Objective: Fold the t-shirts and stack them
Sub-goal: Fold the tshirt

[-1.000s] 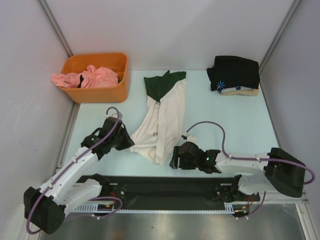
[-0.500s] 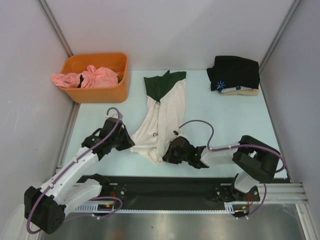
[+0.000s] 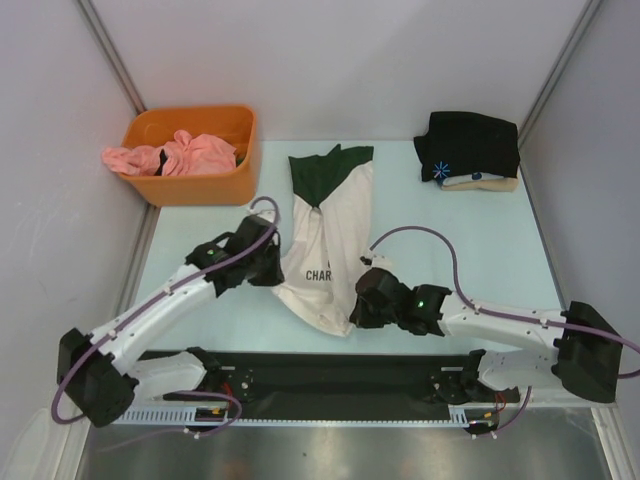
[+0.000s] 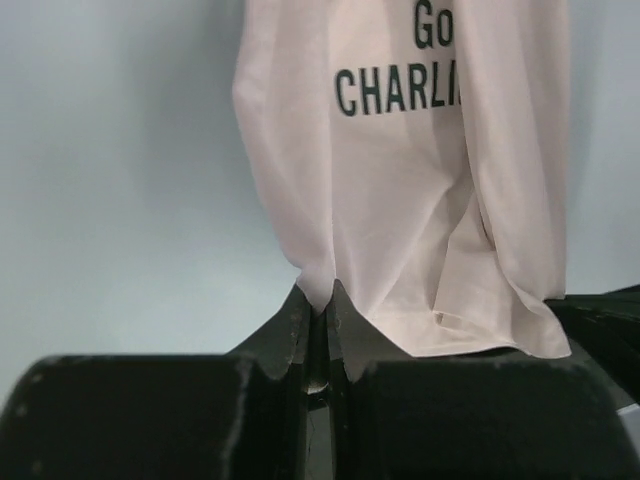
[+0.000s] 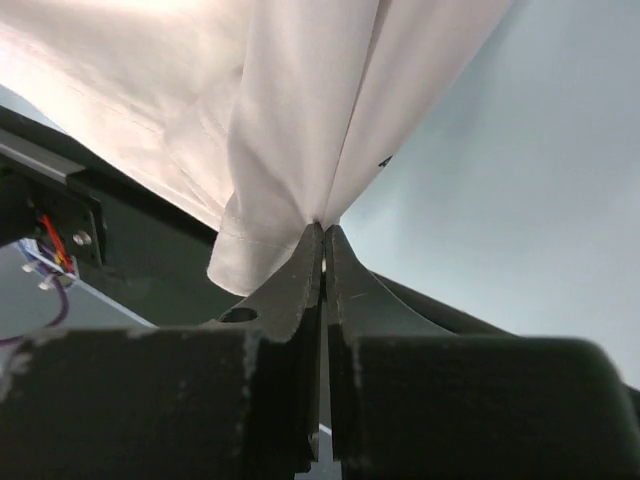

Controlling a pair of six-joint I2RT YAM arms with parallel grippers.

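The cream t-shirt (image 3: 330, 225) with dark green collar and sleeves lies lengthwise mid-table, its "CHAR" print showing. My left gripper (image 3: 276, 264) is shut on its left lower edge; in the left wrist view the cloth (image 4: 400, 200) is pinched in the gripper's tips (image 4: 318, 296). My right gripper (image 3: 360, 300) is shut on the right lower corner, and in the right wrist view the hem (image 5: 290, 120) rises from its closed tips (image 5: 322, 230). A folded black t-shirt (image 3: 468, 143) with a blue mark sits on a beige one (image 3: 485, 183) at the back right.
An orange bin (image 3: 200, 188) at the back left holds crumpled pink shirts (image 3: 180, 153). Grey walls close in the table on the left, back and right. The black base rail (image 3: 320, 372) runs along the near edge.
My right gripper moved in and shut on the shirt's lower right corner. My left arm carried its edge to the right and away, spreading the lower part so the print shows.
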